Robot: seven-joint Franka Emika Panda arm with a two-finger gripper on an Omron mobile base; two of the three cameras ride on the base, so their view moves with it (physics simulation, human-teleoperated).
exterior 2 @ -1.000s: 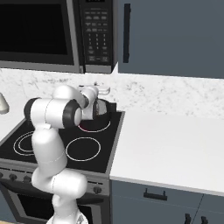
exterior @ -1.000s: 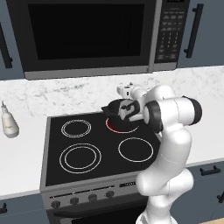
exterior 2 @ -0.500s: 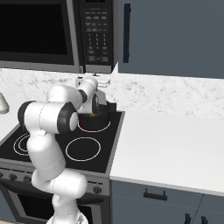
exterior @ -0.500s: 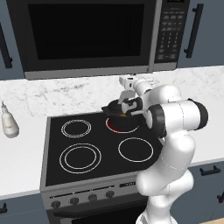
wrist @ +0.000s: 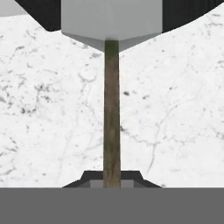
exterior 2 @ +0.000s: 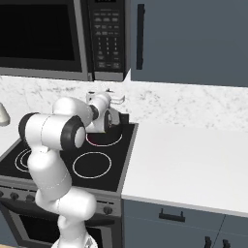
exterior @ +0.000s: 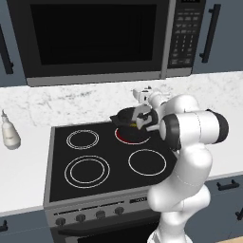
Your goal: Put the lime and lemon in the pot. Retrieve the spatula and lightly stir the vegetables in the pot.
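Both base views share the stove (exterior: 95, 156); hand view faces marble wall (wrist: 175, 109) closely.

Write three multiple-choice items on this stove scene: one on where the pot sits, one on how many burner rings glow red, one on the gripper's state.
1. Where does the pot sit?
A. on the back right burner of the stove
B. on the counter right of the stove
C. inside the microwave

2. How many burner rings on the stove glow red?
A. none
B. one
C. three

3. What is the gripper doing?
A. hanging wide open with nothing in it
B. shut on the spatula
C. shut on the bottle

Answers: 1 A, the left base view shows the black pot over the back right ring. 2 B, that ring alone is red and the other three are white. 3 B, the hand view shows the thin handle rising from between the closed fingertips to the pale blade.
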